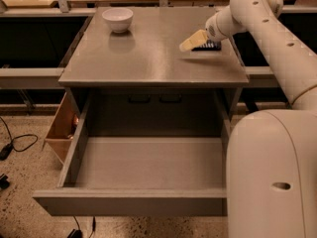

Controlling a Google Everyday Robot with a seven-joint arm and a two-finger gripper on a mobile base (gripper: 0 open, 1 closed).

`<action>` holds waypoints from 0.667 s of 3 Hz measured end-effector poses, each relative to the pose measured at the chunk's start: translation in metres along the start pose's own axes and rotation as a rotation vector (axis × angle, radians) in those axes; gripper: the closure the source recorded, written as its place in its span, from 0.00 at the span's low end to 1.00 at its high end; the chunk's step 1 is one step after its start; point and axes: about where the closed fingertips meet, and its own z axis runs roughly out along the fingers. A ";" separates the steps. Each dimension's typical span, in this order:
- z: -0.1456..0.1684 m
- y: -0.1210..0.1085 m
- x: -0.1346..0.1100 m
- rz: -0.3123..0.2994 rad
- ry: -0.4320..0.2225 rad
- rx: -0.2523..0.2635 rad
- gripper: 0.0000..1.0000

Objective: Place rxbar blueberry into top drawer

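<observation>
The rxbar blueberry (210, 46) is a small dark flat bar lying on the right rear part of the grey cabinet top (148, 58). My gripper (191, 42) is low over the top, right at the bar's left end, and covers part of it. I cannot tell whether it touches the bar. The top drawer (130, 203) is pulled wide open below the cabinet top, and nothing shows on its grey floor.
A white bowl (118, 19) stands at the back left of the cabinet top. A tan wooden box (61, 130) sits on the floor left of the drawer. My arm's large cream base (272, 177) fills the lower right. Cables lie on the floor at left.
</observation>
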 end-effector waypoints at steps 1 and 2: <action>0.016 -0.001 0.004 0.095 -0.057 -0.023 0.00; 0.025 -0.007 0.006 0.135 -0.117 -0.026 0.00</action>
